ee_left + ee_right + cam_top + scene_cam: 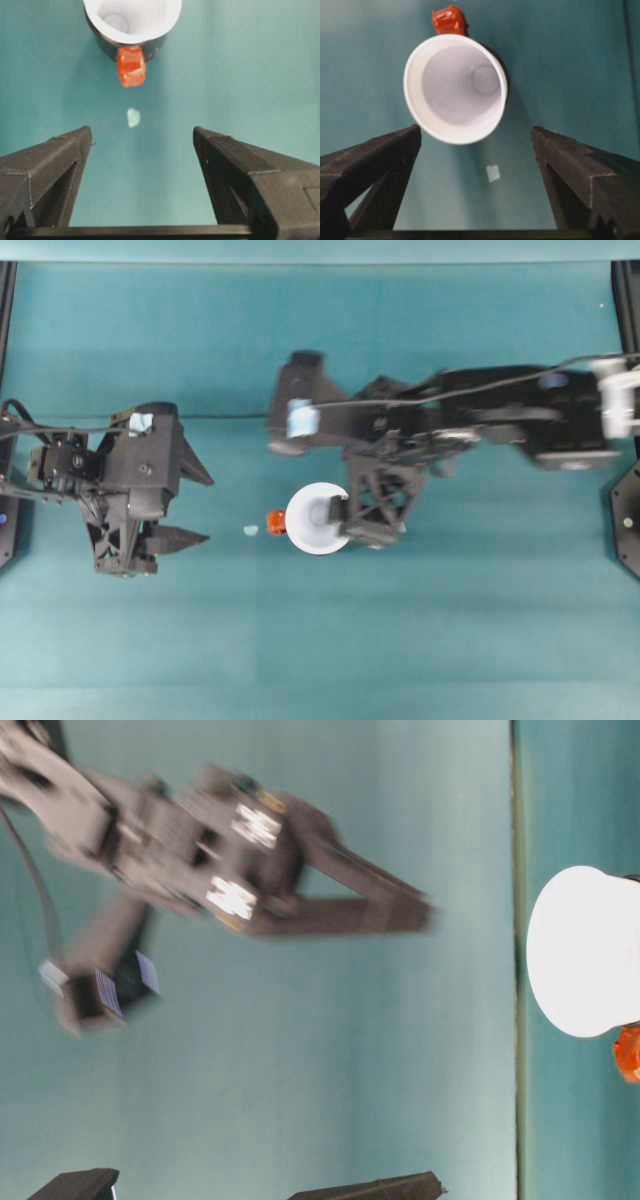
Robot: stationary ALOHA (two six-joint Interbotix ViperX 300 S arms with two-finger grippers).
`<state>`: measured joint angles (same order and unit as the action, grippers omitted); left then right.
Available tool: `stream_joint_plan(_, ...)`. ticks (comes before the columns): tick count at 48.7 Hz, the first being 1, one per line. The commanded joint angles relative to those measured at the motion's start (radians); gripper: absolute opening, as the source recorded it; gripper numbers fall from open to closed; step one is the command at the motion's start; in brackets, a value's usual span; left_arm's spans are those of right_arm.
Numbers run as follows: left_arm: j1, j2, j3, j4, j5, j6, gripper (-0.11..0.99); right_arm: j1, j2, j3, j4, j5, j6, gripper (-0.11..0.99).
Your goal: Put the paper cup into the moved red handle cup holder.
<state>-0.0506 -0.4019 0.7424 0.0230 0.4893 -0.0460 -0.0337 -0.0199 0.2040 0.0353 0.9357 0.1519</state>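
The cup already sits in the holder, mid-worktop, its red handle jutting out. My right gripper is just beside it, fingers apart and empty; my left gripper waits well apart, fingers apart too. Little remains beyond backing off.

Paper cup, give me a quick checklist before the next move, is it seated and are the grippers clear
1. paper cup inside the red handle cup holder: ok, its white rim sits above the black wall.
2. Cup fully seated: cannot tell, it looks tilted in the right wrist view.
3. right gripper open and off the cup: ok.
4. left gripper open, apart from the holder: ok.
5. Small pale scrap on the table beside the handle: not ok if the holder slides that way.
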Motion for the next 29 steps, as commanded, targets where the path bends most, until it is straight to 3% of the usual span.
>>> stream_joint_plan(1,-0.003,-0.011,-0.009,0.003,-0.003,0.0,0.88,0.003,-0.072,0.021,-0.002,-0.023,-0.017,0.9)
stream_joint_plan(15,-0.003,-0.011,-0.009,0.0,-0.002,0.0,0.88,0.015,-0.178,0.12,-0.002,-0.101,-0.023,0.9)
stream_joint_plan(29,-0.003,-0.012,-0.009,0.003,-0.003,0.0,0.88,0.015,-0.222,0.126,-0.002,-0.106,-0.025,0.9)
